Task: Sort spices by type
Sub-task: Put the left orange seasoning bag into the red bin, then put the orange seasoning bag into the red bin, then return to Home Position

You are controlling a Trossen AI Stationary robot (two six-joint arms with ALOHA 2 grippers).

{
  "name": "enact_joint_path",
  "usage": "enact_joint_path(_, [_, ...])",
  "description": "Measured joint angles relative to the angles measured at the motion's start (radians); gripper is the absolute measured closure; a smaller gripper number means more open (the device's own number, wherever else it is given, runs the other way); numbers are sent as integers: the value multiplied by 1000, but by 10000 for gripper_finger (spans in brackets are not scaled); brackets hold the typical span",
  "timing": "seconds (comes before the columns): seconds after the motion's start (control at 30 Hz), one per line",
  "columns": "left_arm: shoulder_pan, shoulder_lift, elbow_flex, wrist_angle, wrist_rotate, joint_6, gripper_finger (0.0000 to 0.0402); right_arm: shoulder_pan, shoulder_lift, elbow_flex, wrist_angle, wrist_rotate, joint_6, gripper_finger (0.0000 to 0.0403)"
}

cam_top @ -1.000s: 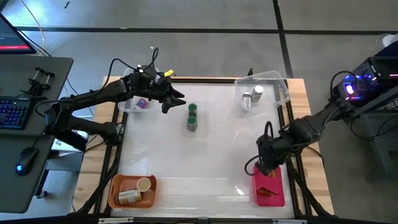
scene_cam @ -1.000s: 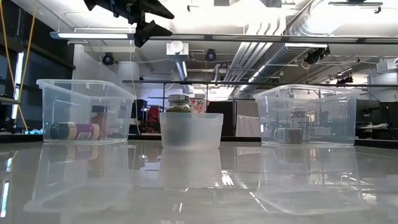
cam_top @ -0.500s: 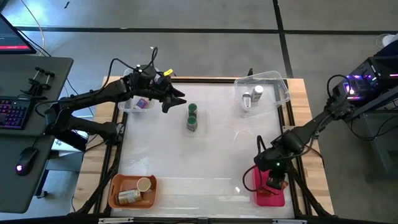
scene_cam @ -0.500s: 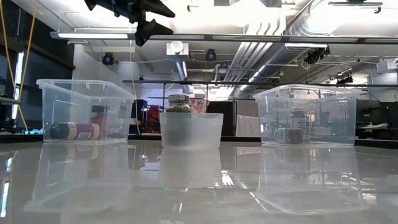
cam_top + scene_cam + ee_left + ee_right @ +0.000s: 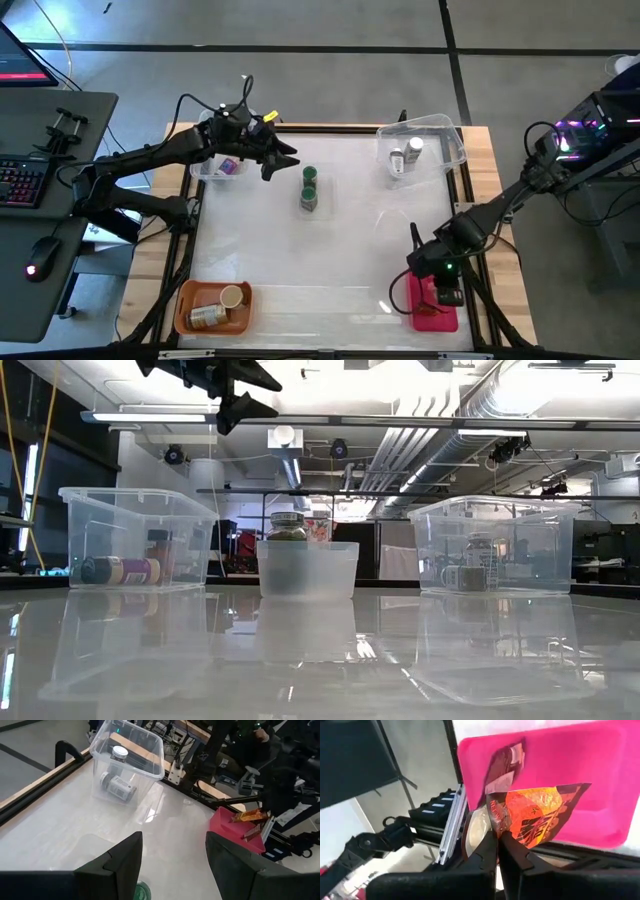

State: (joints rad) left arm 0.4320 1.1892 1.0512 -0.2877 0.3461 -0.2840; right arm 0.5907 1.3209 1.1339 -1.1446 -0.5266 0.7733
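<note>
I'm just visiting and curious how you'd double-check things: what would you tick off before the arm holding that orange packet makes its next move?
1. Grip on the orange foil packet: ok, the right tool is pinched shut on its corner.
2. Packet over the pink tray: ok, the tray lies right behind it.
3. Packet already resting in the tray: not yet.
4. Room in the tray: ok, one dark packet lies there, with bare pink around it.
5. Left tool out of the way: ok, open and high at the far side near the green-lidded jars.
</note>
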Motion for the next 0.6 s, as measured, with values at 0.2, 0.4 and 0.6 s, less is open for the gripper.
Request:
enact_joint_path(0.2, [0,0,0,0,-5,0,197,0,0,0,40,36,-18,399])
enact_joint_path(0.4, [0,0,0,0,-27,0,197,0,13,0,52,55,92,360])
enact_joint_path(0.6, [-1,0,0,-3,-27,0,197,7,35,0,48,56,149,289])
